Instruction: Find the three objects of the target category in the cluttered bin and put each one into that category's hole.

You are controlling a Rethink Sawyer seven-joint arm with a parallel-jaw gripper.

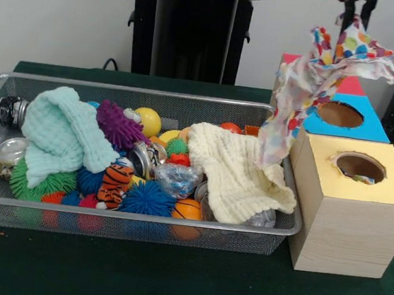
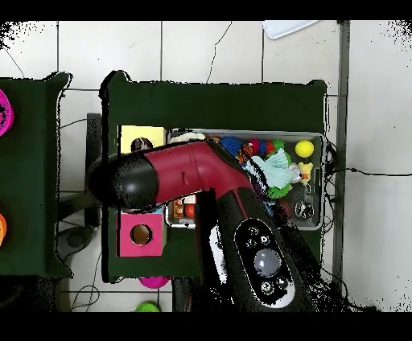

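My gripper point(image 1: 359, 15) shows at the top right of the front view, shut on a printed white fabric piece point(image 1: 310, 82). The piece hangs in the air over the bin's right end and in front of the red and blue boxes. Its lower tip reaches the cream cloth. The yellow-faced hole point(image 1: 360, 167) is on the nearest wood-grain box, to the lower right of the fabric, with a small pale scrap at its front edge. The wire-mesh bin point(image 1: 153, 93) holds the clutter. No other printed piece shows in it. In the overhead view my arm point(image 2: 201, 173) hides the gripper.
The blue-faced hole point(image 1: 339, 114) and the red box point(image 1: 351, 85) stand behind the yellow one. The bin holds a mint-green waffle cloth point(image 1: 59, 135), a cream waffle cloth point(image 1: 233, 173), spiky balls, a toy tiger point(image 1: 116, 182) and cans. The robot pedestal point(image 1: 193, 26) stands behind the bin.
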